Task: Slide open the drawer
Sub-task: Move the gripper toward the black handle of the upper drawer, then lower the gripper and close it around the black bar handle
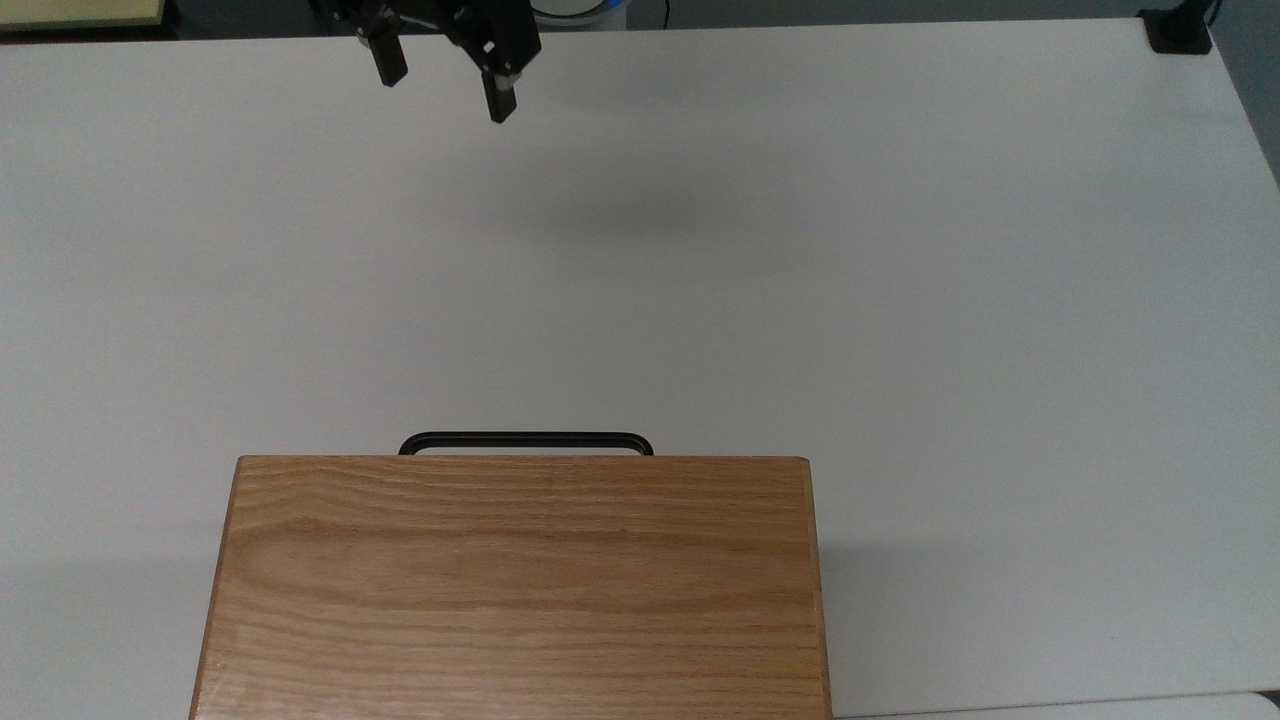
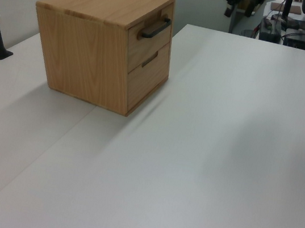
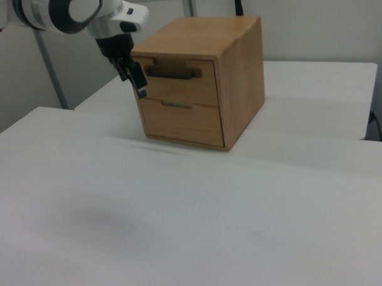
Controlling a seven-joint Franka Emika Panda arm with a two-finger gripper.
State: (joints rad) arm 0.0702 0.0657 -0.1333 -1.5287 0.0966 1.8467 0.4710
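Table: white table [image 1: 900, 250] beneath me.
Gripper: my gripper [image 1: 445, 80] hangs with fingers spread, holding nothing.
Drawer: the drawer [image 3: 176, 81], well apart from my jaws, closed flush; black handle [image 1: 525, 440] untouched.

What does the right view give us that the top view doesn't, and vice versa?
Right view: the cabinet's front with two closed drawer fronts, the drawer on top and a lower drawer beneath it, plus the arm's white wrist.

Top view: the cabinet top from above, and the gap between the open gripper and the handle across bare table.

Both: gripper, handle, cabinet, white table.
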